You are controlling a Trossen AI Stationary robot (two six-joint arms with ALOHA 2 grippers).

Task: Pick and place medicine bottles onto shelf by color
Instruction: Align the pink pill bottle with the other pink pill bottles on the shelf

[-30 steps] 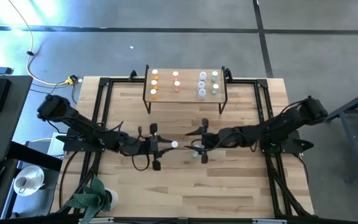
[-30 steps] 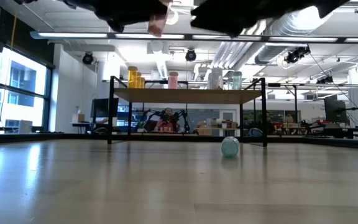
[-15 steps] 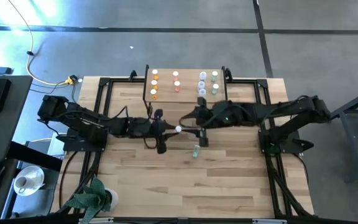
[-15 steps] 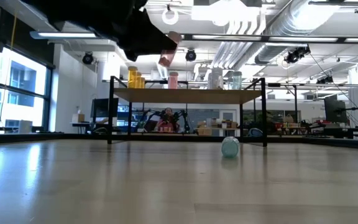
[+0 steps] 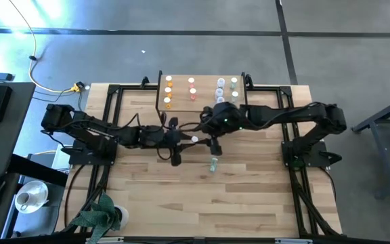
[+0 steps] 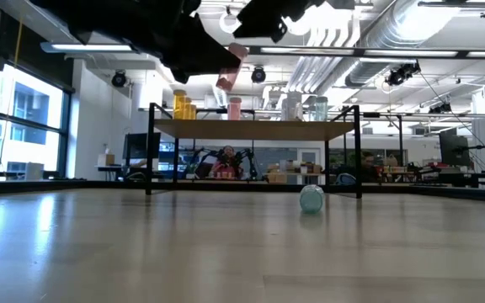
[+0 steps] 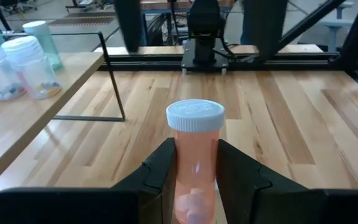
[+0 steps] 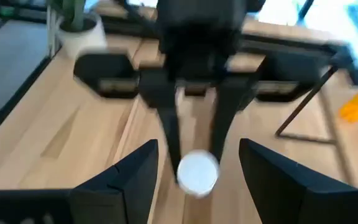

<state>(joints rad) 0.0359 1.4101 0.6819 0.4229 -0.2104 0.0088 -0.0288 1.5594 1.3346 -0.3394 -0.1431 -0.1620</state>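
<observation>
Holding a pink-red bottle (image 7: 194, 158) by its body, the left gripper (image 5: 179, 140) hangs at the centre of the high view, just below the shelf (image 5: 205, 103) at top centre. Its fingers (image 7: 160, 171) are clamped on the bottle's sides, and the white cap stands clear above them. The right gripper (image 5: 212, 141) sits just to the right of it, jaws spread wide and empty, facing the capped end.

This looks like a handover or a reach past the other arm, so the step calls for care. If the right gripper is to take the bottle, it should close on the cap end squarely before the left one lets go. The shelf already carries orange bottles (image 5: 168, 91) at its left, pink-red ones (image 5: 192, 88) next to them, then pale (image 5: 220, 93) and teal (image 5: 234, 89) at the right. This bottle belongs in the pink-red column.

One teal bottle (image 5: 213, 164) lies on the tabletop (image 5: 249, 196) below centre, well apart from the shelf.
</observation>
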